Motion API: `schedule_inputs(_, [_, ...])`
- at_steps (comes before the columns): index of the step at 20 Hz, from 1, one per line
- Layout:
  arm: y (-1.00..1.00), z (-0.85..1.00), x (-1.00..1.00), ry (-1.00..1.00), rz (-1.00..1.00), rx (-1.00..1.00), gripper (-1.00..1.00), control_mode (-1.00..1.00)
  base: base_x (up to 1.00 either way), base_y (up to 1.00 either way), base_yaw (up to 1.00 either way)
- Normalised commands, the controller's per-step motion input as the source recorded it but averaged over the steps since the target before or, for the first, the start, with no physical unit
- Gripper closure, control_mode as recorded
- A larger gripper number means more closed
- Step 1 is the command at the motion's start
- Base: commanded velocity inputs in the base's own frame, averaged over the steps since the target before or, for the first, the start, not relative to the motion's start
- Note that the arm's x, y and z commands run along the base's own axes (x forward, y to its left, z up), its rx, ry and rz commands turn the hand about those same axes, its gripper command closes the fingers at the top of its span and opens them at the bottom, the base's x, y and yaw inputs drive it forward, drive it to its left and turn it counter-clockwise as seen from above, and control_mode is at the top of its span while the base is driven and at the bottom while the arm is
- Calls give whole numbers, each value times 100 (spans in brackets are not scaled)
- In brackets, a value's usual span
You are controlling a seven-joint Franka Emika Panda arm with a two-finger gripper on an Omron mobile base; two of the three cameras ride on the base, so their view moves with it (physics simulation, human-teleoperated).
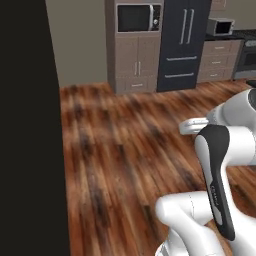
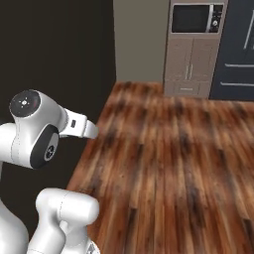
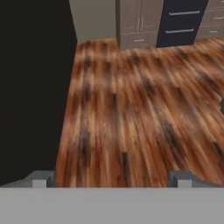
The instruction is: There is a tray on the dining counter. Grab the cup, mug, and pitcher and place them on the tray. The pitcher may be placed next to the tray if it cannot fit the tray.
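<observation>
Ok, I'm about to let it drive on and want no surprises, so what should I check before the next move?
1. Jaws open with nothing held: ok; the gripper is spread wide over the wood floor.
2. Floor ahead free: ok.
3. Dark wall close on the left: not ok.
4. Tray, cup, mug, pitcher located: cannot tell.
5. Heading toward the counter: cannot tell; cabinets and fridge lie ahead.

One microwave (image 1: 138, 17), one dark refrigerator (image 1: 183, 42), one toaster oven (image 1: 220, 26).

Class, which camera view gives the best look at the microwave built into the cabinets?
The right base view: the microwave appears large, with its control panel visible. The left base view shows the whole microwave, only smaller. The hand view shows just the cabinets beneath it.
</observation>
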Motion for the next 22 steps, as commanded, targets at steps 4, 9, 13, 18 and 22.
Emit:
schedule_inputs(4, [0,0,0,0,0,0,-100,100,100,0,-19])
schedule_inputs(9, [0,0,0,0,0,0,-100,100,100,0,-20])
schedule_inputs(13, [0,0,0,0,0,0,-100,100,98,0,-21])
schedule_inputs(18, [0,0,0,0,0,0,-100,100,94,0,-28])
schedule_inputs(22, [0,0,0,0,0,0,-100,100,92,0,-39])
